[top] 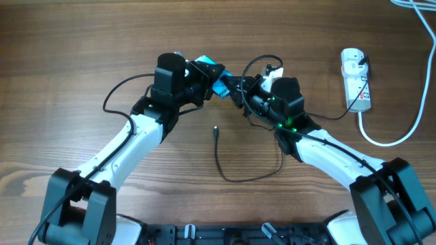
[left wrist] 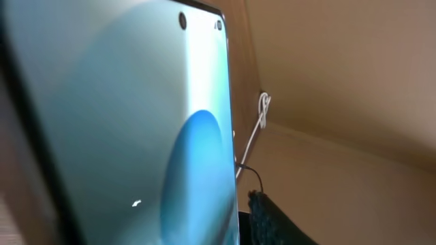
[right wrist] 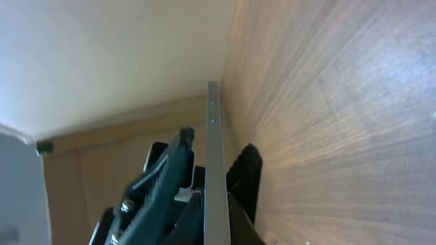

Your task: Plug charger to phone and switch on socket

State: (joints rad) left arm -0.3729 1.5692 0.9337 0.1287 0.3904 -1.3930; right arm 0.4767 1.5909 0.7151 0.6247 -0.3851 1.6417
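The phone (top: 219, 83) hangs edge-down above the middle of the table, between both grippers. My right gripper (top: 238, 92) is shut on its thin edge (right wrist: 213, 156), pinching it low down (right wrist: 216, 228). My left gripper (top: 206, 73) straddles the other end; its teal screen (left wrist: 136, 122) fills the left wrist view and one finger (left wrist: 269, 221) stands just off its side, a narrow gap showing. The charger's thin black cable (top: 231, 173) lies loose on the table with its connector tip (top: 215, 129) free. The white socket (top: 355, 78) lies far right with a black plug (top: 362, 63) in it.
A thick white cord (top: 409, 129) loops from the socket along the table's right edge. The charger cable curls on the wood just below the grippers. Both arms' bases stand at the front edge.
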